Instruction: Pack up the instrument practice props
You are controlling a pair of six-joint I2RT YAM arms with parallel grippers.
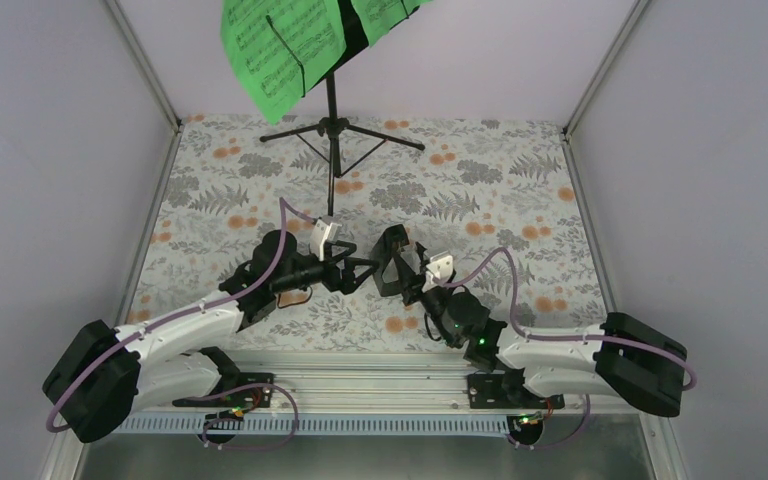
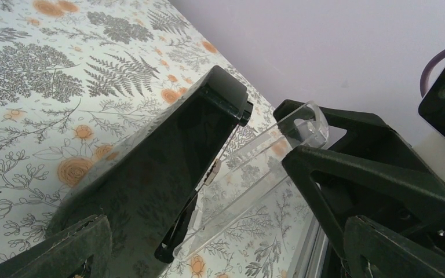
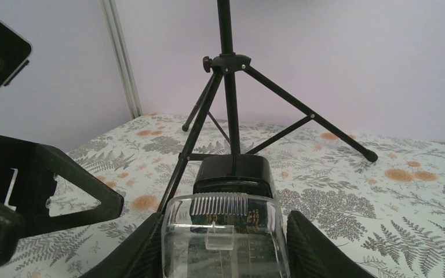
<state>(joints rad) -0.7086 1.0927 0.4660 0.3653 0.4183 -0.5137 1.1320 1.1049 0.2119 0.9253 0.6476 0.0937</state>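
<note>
The black tripod music stand (image 1: 333,130) rises at the back of the table, bright green music sheets (image 1: 280,45) on its desk. Its legs (image 3: 301,121) fill the right wrist view. In mid-table my right gripper (image 1: 412,283) is shut on the small dark pyramid metronome (image 1: 392,262), its fingers flanking the clear front cover (image 3: 223,231). My left gripper (image 1: 360,275) is open just left of the metronome. In the left wrist view the black body (image 2: 191,156) and the clear cover (image 2: 255,174), standing ajar, lie ahead between the wide-apart fingers of the left gripper (image 2: 232,255).
A floral cloth (image 1: 520,200) covers the table. Grey walls with aluminium corner posts (image 1: 150,80) close three sides. The stand's tripod feet (image 1: 417,147) spread over the back centre. A metal rail (image 1: 380,385) runs along the near edge by the arm bases.
</note>
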